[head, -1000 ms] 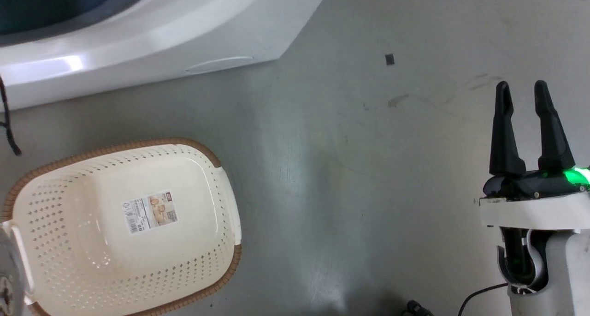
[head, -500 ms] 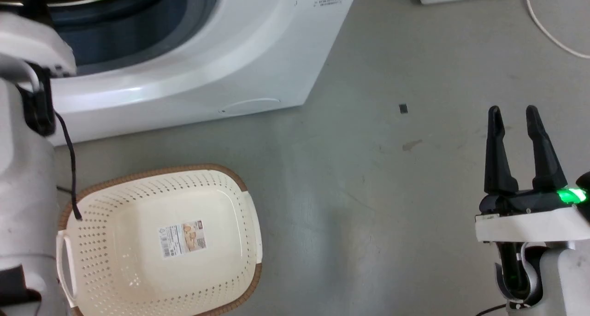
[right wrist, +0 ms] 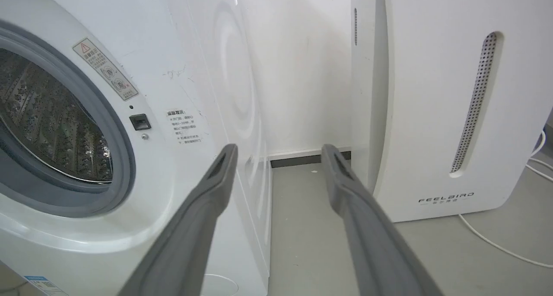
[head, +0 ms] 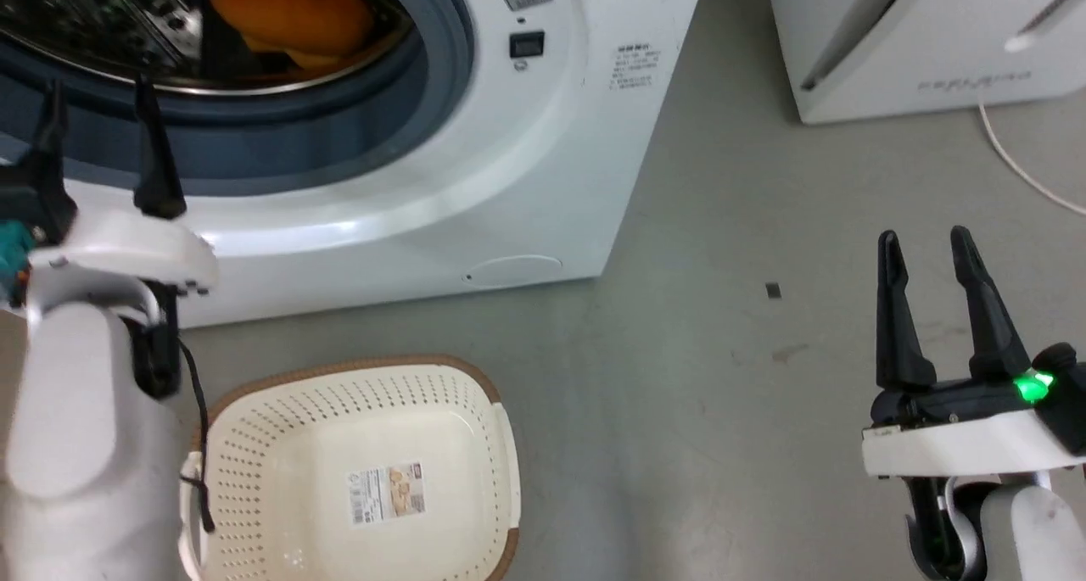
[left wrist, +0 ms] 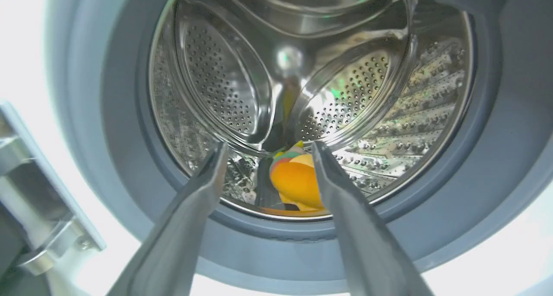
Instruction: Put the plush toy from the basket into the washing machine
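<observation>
The hamburger-shaped plush toy (head: 288, 13) lies inside the steel drum of the white washing machine (head: 543, 157), orange bun toward the porthole; the left wrist view shows the plush toy (left wrist: 297, 181) low in the drum. My left gripper (head: 97, 97) is open and holds nothing, just in front of the grey gasket. The cream basket (head: 280, 445) with its brown rim stands on the floor below the machine, only the paper label (head: 386, 494) on its bottom. My right gripper (head: 925, 242) stands open and holds nothing over the floor at the right.
A white slanted FEELBIRD appliance (head: 925, 47) stands right of the washer, with a white cable (head: 1018, 165) trailing on the grey floor. A narrow gap (right wrist: 302, 175) separates the two machines. The washer's door hinge (left wrist: 39, 227) is at the left.
The head camera has tilted up, bringing the drum and the plush toy into view. My left arm and gripper have come into the picture before the porthole. The right gripper has risen a little.
</observation>
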Controlling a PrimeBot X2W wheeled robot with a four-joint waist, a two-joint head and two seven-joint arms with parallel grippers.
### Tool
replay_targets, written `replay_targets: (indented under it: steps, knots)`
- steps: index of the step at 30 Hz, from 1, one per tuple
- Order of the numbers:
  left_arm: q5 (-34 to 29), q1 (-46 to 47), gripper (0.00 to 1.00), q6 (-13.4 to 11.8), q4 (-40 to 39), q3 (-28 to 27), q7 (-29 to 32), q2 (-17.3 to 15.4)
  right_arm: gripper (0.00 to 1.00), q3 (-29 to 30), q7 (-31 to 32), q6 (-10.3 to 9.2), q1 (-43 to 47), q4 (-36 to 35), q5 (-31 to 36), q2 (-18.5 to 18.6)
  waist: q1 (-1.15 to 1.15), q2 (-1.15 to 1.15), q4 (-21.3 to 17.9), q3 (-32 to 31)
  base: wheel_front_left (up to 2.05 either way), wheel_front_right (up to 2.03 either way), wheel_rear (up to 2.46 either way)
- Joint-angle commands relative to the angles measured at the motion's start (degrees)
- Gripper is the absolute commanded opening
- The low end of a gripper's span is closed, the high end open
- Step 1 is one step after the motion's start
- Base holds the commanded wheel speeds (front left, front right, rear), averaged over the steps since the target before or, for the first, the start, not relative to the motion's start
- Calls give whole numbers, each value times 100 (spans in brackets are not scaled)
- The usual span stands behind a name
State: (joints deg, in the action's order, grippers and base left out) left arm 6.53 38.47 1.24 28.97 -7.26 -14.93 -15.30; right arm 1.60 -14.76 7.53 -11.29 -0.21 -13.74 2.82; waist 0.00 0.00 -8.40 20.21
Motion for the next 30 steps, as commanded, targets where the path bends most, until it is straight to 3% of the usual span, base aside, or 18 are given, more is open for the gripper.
replay_targets:
  steps: [1,14,19,30]
  knots:
    - [-65,-223,100,-8,-144,-13,-7,91,100,4,-24,-4,98,-21,64,6,0,0,113,-229,0,0,0]
    - [-350,-2031,100,75,-1259,10,-7,848,100,89,-24,-4,733,-71,330,6,0,0,549,-1126,0,0,0]
    - [-437,-2487,100,171,-1430,24,-7,936,100,130,-24,-4,983,-51,375,6,0,0,690,-1442,0,0,0]
    - [-569,-3367,100,94,-1890,322,-7,1071,100,171,-24,-4,1384,-30,378,6,0,0,934,-1864,0,0,0]
